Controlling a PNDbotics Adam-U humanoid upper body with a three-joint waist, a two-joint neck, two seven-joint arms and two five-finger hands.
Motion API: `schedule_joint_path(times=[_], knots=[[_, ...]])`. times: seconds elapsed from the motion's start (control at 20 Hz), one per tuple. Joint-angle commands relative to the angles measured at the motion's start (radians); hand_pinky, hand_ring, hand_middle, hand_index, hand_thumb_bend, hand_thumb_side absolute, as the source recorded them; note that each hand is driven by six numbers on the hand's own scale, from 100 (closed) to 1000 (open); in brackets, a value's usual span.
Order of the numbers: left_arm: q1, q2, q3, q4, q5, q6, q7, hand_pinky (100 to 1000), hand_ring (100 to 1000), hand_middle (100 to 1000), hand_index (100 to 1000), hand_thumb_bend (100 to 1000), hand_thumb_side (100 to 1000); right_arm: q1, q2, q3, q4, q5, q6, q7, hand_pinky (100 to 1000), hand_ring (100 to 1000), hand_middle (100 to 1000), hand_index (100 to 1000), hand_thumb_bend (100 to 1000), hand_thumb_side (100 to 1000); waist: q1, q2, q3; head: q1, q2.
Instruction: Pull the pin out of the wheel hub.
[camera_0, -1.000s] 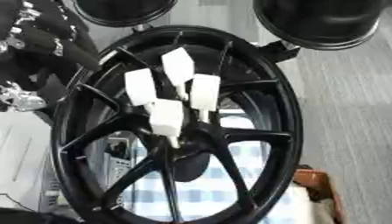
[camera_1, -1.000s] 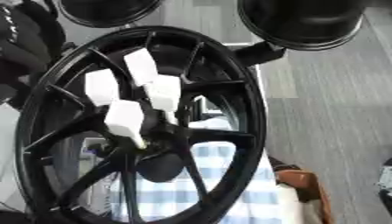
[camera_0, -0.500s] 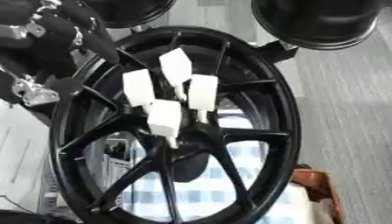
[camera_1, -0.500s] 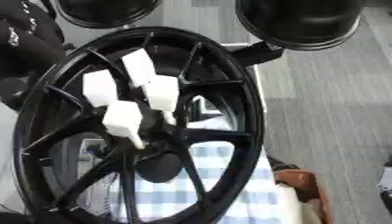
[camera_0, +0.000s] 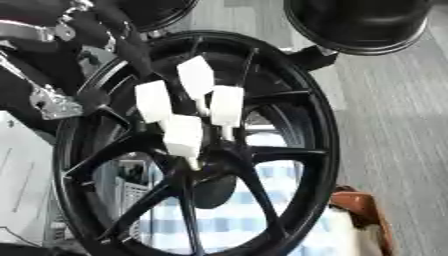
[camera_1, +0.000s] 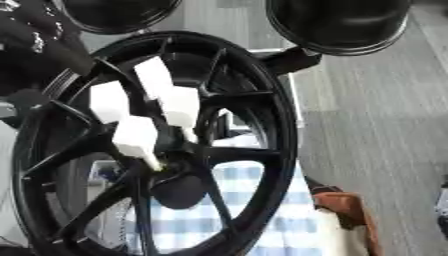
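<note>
Lying roughly flat before you, the black wheel (camera_0: 197, 150) carries four white-capped pins (camera_0: 197, 120) seated round its hub (camera_0: 210, 162), each cap a flat white block on a thin shaft. Your left hand (camera_0: 105, 35) shows at the upper left, just above and beside the nearest cap; whether its fingers are wide or narrow you cannot tell, and nothing appears to be held. Your right hand is not in view.

The pins look light and rigid, plastic by the look of them, the caps smooth-sided; take a cap across its flat faces and draw along the shaft, since a sideways pull could jam or bend it. The wheel looks heavy and stiff, but lying roughly flat it may rock.

Below the hand, through the spokes, a blue-checked cloth (camera_1: 254, 210) covers the table. Grey floor (camera_1: 376, 125) lies beyond the wheel, and two dark round objects (camera_0: 359, 22) crowd the space above it.
</note>
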Motion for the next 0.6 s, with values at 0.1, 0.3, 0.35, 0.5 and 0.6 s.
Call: schedule_joint_path(times=[0.1,0.3,0.35,0.5,0.6], knots=[[-0.029,0.004,-0.009,-0.010,-0.012,-0.113,-0.164,889,815,767,868,100,272,-0.005,-0.027,-0.001,-0.010,-0.009,-0.009,0.003,733,509,560,716,100,219,0.001,-0.013,-0.004,0.004,0.005],[-0.037,-0.008,-0.029,-0.010,-0.029,-0.115,-0.193,892,820,779,863,111,275,-0.011,-0.026,0.001,-0.010,-0.015,-0.013,0.007,732,507,559,715,100,233,0.004,-0.009,-0.011,0.008,0.005],[-0.037,-0.010,-0.034,-0.010,-0.032,-0.117,-0.200,893,821,783,859,117,276,-0.013,-0.025,0.001,-0.010,-0.017,-0.014,0.008,731,507,558,715,100,238,0.004,-0.008,-0.012,0.009,0.005],[-0.037,-0.014,-0.050,-0.010,-0.052,-0.121,-0.207,894,825,794,855,153,283,-0.018,-0.024,0.003,-0.010,-0.021,-0.017,0.010,730,506,557,714,100,247,0.006,-0.004,-0.016,0.013,0.005],[-0.035,-0.015,-0.058,-0.010,-0.072,-0.125,-0.208,894,827,799,857,199,289,-0.021,-0.022,0.003,-0.010,-0.023,-0.017,0.011,728,504,556,714,100,258,0.008,-0.002,-0.018,0.014,0.005]])
